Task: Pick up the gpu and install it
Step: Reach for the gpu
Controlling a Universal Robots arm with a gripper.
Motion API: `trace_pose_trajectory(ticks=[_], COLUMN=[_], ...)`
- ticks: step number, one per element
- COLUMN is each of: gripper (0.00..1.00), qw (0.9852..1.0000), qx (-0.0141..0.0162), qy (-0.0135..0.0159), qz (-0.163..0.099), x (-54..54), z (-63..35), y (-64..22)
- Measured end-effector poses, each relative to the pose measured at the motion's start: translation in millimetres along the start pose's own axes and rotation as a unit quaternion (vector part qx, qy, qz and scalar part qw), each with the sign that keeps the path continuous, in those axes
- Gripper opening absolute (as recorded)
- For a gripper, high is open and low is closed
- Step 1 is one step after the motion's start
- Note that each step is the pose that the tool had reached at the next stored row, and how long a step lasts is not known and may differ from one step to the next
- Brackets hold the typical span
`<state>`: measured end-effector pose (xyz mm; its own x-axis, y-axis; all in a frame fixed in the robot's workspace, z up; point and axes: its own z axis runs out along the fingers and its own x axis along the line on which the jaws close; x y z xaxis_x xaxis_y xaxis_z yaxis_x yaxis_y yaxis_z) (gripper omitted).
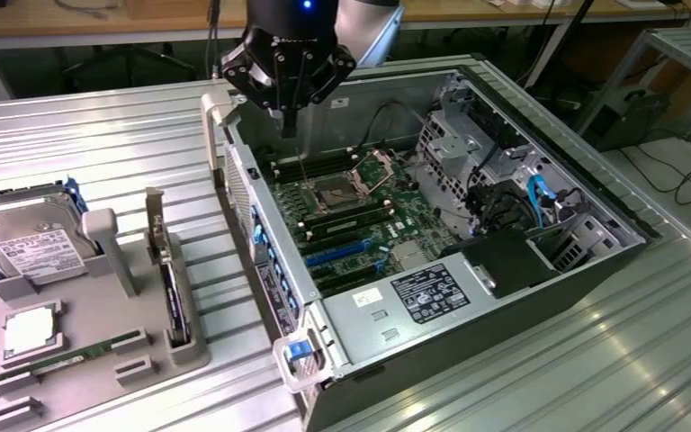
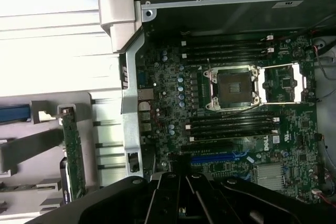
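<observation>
One card, the gpu (image 1: 175, 301), stands on edge in the grey holder (image 1: 141, 317) at the exterior view's left, untouched. Rightward, we note the fingers (image 1: 288, 119) closed on nothing above the open computer case (image 1: 502, 360). Pick-up and installation are both, we judge, left to do.

Black faceted gripper (image 1: 288, 124): chunky angular housing w/ paired linkage bars either side, tapering down to slim dark fingers (image 1: 287, 110). Above it sits a glossy black cylindrical wrist section (image 1: 295, 20) w/ a small blue indicator light (image 1: 306, 4) near its top. Behind that, a pale silver-grey rounded arm segment (image 1: 372, 31), smooth finish. In the wrist view the gripper (image 2: 181, 182) reads as all-black, approx. symmetrical struts (image 2: 157, 198) fanning out from centre, w/ soft grey highlights along the edges.
</observation>
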<state>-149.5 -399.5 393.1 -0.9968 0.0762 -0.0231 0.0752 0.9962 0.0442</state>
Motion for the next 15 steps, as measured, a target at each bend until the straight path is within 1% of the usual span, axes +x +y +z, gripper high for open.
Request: trace_pose_trajectory(ticks=[15], gripper=[0.11], qw=[1.0], qx=[0.0001], qy=[0.0019], qz=[0.0], x=[19.5], z=[-0.2], y=[-1.8])
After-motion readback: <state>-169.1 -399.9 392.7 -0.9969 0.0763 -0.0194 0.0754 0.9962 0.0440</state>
